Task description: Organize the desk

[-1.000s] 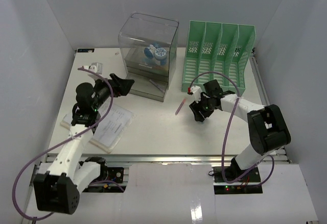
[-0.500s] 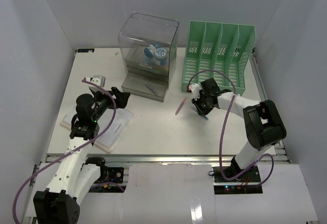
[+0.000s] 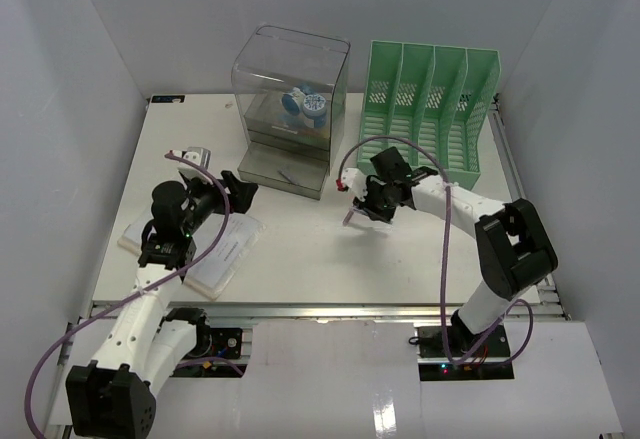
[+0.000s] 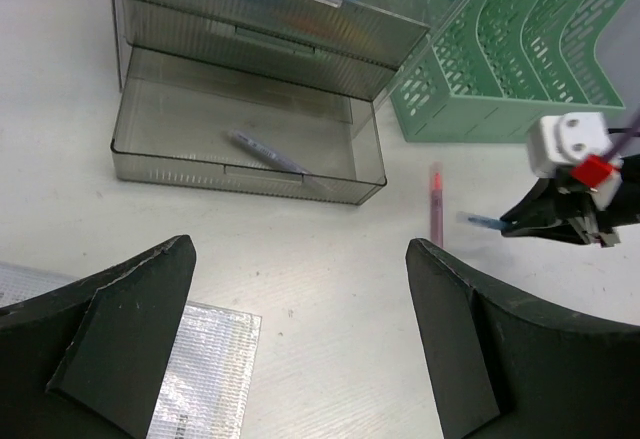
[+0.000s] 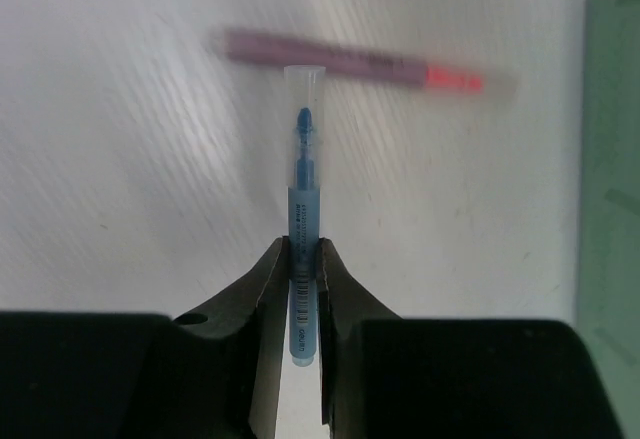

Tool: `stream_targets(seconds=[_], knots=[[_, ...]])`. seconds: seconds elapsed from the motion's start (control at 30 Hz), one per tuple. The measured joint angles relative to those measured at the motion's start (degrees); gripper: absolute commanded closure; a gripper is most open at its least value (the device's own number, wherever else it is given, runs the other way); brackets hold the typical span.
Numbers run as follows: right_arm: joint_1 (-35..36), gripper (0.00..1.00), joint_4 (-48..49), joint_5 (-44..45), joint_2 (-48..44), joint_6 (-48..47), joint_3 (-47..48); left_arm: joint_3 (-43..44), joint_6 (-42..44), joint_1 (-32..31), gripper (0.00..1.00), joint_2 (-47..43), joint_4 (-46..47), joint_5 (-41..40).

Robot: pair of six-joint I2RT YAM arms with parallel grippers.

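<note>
On the white desk [image 3: 300, 264] my right gripper [image 3: 372, 201] is shut on a blue pen [image 5: 303, 194], which sticks out forward between the fingertips [image 5: 272, 259]. Just past the tip of that pen a pink pen [image 5: 350, 62] lies crosswise on the desk [image 5: 150, 179]. The left wrist view shows the pink pen [image 4: 436, 209] next to the right gripper [image 4: 520, 227] and its blue pen [image 4: 483, 223]. My left gripper [image 3: 240, 191] hangs wide open above the desk [image 4: 330, 289], holding nothing, in front of the clear drawer box [image 3: 290, 89].
The box's bottom drawer [image 4: 150, 154] is pulled out with a pen [image 4: 265, 151] inside. A green file rack [image 3: 425, 109] stands at the back right. A sleeved sheet of paper [image 3: 220, 249] lies under the left arm.
The right gripper has shut on the blue pen and carried it left, up to the pink pen. The left arm has drawn back a little from the drawer box.
</note>
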Motion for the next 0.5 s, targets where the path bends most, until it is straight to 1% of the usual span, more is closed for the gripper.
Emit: stream_targets(seconds=[0.07,0.13,0.17,0.23,0.3,0.43,0.5], knots=[[4.0,0.92,-1.2,-1.0,-0.7,-3.7,3.8,0.1,0.0,0.0,0.02,1.3,-0.6,0.5],[7.2,0.92,-4.2,-2.0,0.9,-6.3,11.3,0.2,0.1,0.0,0.02,2.1,-1.6,0.4],[8.2,0.92,-5.3,-2.3,3.2,-7.1,16.6,0.2,0.1,0.0,0.02,2.1,-2.2,0.2],[9.6,0.91,-4.5,-2.5,9.4,-7.9,28.0,0.2,0.4,0.0,0.02,1.8,-3.0,-0.7],[10.3,0.90,-3.8,-2.3,15.6,-8.1,37.4,0.2,0.6,0.0,0.02,1.0,-3.6,-1.8],[11.3,0.87,-3.6,-1.0,26.2,-5.9,49.6,0.2,1.0,0.0,0.02,-0.7,-3.9,-3.7],[11.6,0.80,-3.6,0.1,30.7,-4.1,54.0,0.2,1.1,0.0,0.02,-1.0,-3.9,-3.9]])
